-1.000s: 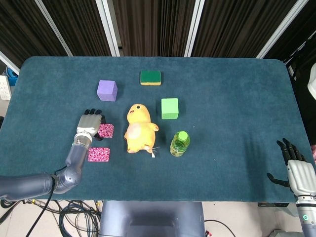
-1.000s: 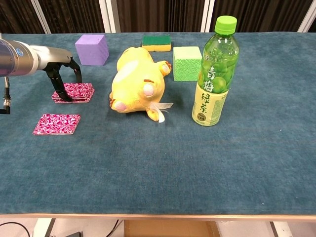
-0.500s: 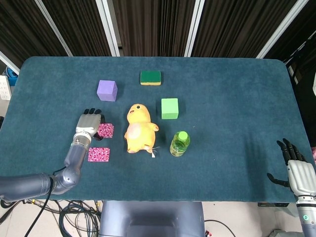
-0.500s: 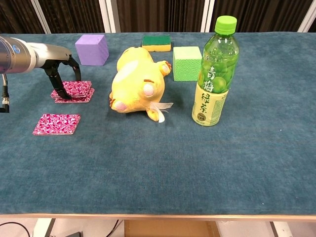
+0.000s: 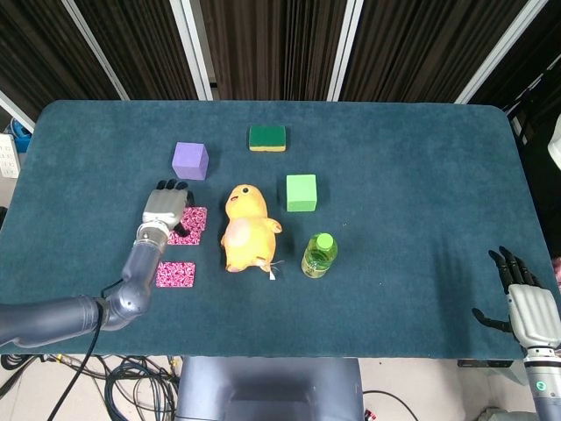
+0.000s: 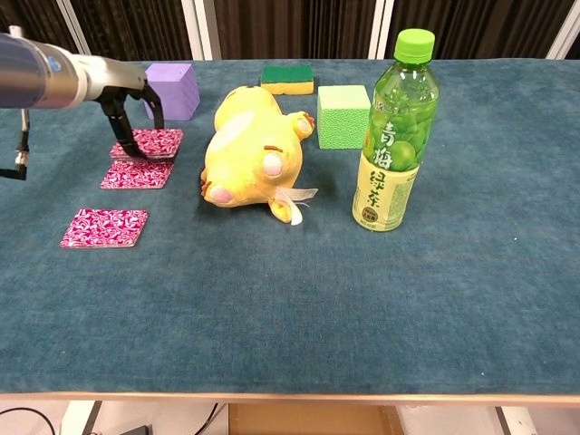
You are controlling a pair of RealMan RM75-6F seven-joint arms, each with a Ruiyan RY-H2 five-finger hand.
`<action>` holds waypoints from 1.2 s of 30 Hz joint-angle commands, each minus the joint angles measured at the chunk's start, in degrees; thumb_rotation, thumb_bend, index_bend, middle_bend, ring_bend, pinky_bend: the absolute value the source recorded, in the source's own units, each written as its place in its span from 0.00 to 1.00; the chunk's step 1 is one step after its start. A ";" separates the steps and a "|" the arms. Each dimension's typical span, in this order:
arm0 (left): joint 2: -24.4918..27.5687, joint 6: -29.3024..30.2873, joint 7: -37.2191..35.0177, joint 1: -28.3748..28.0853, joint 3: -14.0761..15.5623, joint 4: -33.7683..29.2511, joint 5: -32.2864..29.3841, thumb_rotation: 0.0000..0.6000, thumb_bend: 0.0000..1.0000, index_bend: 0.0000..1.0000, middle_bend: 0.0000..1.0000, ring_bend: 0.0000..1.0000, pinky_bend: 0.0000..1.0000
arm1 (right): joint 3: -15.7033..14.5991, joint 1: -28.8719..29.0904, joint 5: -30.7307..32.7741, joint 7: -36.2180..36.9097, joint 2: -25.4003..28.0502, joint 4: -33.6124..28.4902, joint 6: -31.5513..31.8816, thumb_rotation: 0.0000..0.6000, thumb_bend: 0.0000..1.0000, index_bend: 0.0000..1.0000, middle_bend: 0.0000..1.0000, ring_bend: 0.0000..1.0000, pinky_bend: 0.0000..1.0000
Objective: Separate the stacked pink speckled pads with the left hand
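The left hand (image 6: 127, 107) sits in the upper left of the chest view. Its dark fingers (image 6: 122, 136) point down and pinch the near edge of the top pink pad (image 6: 152, 142). The next pad (image 6: 136, 174) lies flat just below, slid apart. A third pad (image 6: 104, 227) lies lower left. The right hand (image 5: 526, 303) is far away, fingers spread, holding nothing.
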 commanded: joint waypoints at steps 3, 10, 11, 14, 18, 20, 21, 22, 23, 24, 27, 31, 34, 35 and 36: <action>-1.64 -2.00 -0.06 -1.52 -0.81 3.38 -0.83 1.00 0.22 0.48 0.18 0.00 0.00 | 0.05 -0.04 0.15 0.08 0.06 0.03 0.00 1.00 0.18 0.00 0.00 0.05 0.22; -5.44 -4.99 0.16 -3.08 -0.23 10.61 -1.30 1.00 0.22 0.48 0.18 0.00 0.00 | 0.06 -0.05 0.14 0.40 0.13 0.17 -0.01 1.00 0.18 0.00 0.00 0.05 0.22; -5.89 -5.42 0.08 -3.23 -0.20 11.42 -1.23 1.00 0.22 0.48 0.18 0.00 0.00 | 0.06 -0.04 0.15 0.44 0.12 0.20 -0.03 1.00 0.18 0.00 0.00 0.05 0.22; -6.63 -6.09 -0.37 -3.45 -0.31 12.69 -0.90 1.00 0.22 0.48 0.18 0.00 0.00 | 0.09 -0.03 0.22 0.47 0.12 0.26 -0.08 1.00 0.18 0.00 0.00 0.05 0.22; -7.21 -6.65 -1.12 -3.56 -0.52 13.76 -0.40 1.00 0.22 0.48 0.18 0.00 0.00 | 0.10 0.02 0.30 0.47 0.09 0.30 -0.19 1.00 0.18 0.00 0.00 0.05 0.22; -7.44 -6.74 -1.41 -3.60 -0.60 14.20 -0.30 1.00 0.22 0.48 0.18 0.00 0.00 | 0.10 0.05 0.30 0.45 0.10 0.30 -0.24 1.00 0.18 0.00 0.00 0.05 0.22; -7.58 -6.78 -1.43 -3.64 -0.50 14.53 -0.20 1.00 0.22 0.47 0.18 0.00 0.00 | 0.10 0.06 0.28 0.46 0.09 0.30 -0.23 1.00 0.18 0.00 0.00 0.05 0.22; -7.70 -6.72 -1.45 -3.66 -0.45 14.89 -0.29 1.00 0.22 0.47 0.18 0.00 0.00 | 0.08 0.07 0.23 0.45 0.08 0.29 -0.24 1.00 0.18 0.00 0.00 0.05 0.22; -7.89 -6.68 -1.43 -3.72 -0.42 15.33 -0.41 1.00 0.22 0.47 0.18 0.00 0.00 | 0.07 0.07 0.22 0.43 0.07 0.28 -0.23 1.00 0.18 0.00 0.00 0.05 0.22; -8.01 -6.65 -1.39 -3.76 -0.39 15.67 -0.56 1.00 0.22 0.46 0.18 0.00 0.00 | 0.05 0.07 0.20 0.42 0.07 0.27 -0.24 1.00 0.18 0.00 0.00 0.05 0.22; -8.36 -6.82 -1.21 -3.96 -0.45 16.65 -1.14 1.00 0.22 0.46 0.18 0.00 0.00 | 0.01 0.10 0.24 0.35 0.05 0.26 -0.36 1.00 0.18 0.00 0.00 0.05 0.22; -8.85 -7.11 -0.95 -4.21 -0.56 17.89 -1.81 1.00 0.22 0.45 0.18 0.00 0.00 | 0.04 0.15 0.36 0.22 0.02 0.23 -0.44 1.00 0.18 0.00 0.00 0.05 0.22; -9.02 -7.38 -0.63 -4.33 -0.44 18.17 -2.02 1.00 0.21 0.43 0.17 0.00 0.00 | 0.04 0.18 0.39 0.14 -0.01 0.24 -0.49 1.00 0.18 0.00 0.00 0.05 0.22; -9.09 -7.41 -0.53 -4.37 -0.41 18.21 -2.08 1.00 0.20 0.43 0.17 0.00 0.00 | 0.04 0.19 0.42 0.11 -0.02 0.25 -0.52 1.00 0.18 0.00 0.00 0.05 0.22; -9.13 -7.43 -0.47 -4.40 -0.39 18.23 -2.09 1.00 0.18 0.41 0.17 0.00 0.00 | 0.05 0.19 0.45 0.09 -0.03 0.26 -0.53 1.00 0.18 0.00 0.00 0.05 0.22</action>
